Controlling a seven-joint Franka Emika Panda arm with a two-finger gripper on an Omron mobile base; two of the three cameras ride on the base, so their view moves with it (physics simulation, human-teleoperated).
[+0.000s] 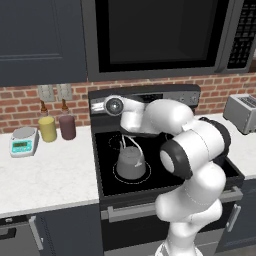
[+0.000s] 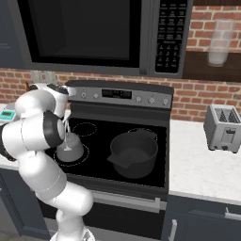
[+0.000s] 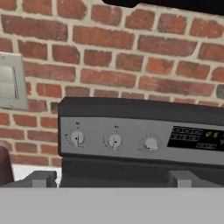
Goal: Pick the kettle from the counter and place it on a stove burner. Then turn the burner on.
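Nearest, at the cooktop's point(image 1: 107, 187) front-left: one kettle point(image 1: 130, 163), grey, upright, sitting inside the large dashed burner ring point(image 1: 119, 177), arched wire handle up. Same kettle point(image 2: 70, 148) in the right base view, partly behind the white arm, on the left front ring point(image 2: 82, 160). Free of the gripper, not touched by either finger.

Beside it, toward the cooktop's front-right: one wide black pot point(image 2: 133, 154), empty, on its own ring. Behind the kettle, at the back-left: one smaller dashed ring point(image 2: 84, 128), bare.

Above and behind the kettle, near the cooktop's back-left corner: one gripper point(image 1: 131, 136), pointing toward the back panel. In the hand view, two light grey fingertips point(image 3: 40, 178) set wide apart at the bottom, nothing between them, gripper midpoint point(image 3: 111, 180) facing the control panel point(image 3: 144, 140). Kettle below and nearer than the hand, well apart from the fingers.

On the control panel: three knobs point(image 3: 114, 141) counted in the hand view, left of one small display point(image 3: 197, 138).

On the left counter point(image 1: 50, 175), along the back edge: one small scale point(image 1: 23, 140), one yellow canister point(image 1: 48, 128), one dark red canister point(image 1: 67, 126). On the right counter's back edge: one toaster point(image 2: 223, 127).

Farther back: brick wall point(image 3: 131, 65), one pale switch plate point(image 3: 11, 81) at the left in the hand view. Above the stove: one microwave point(image 2: 94, 35).
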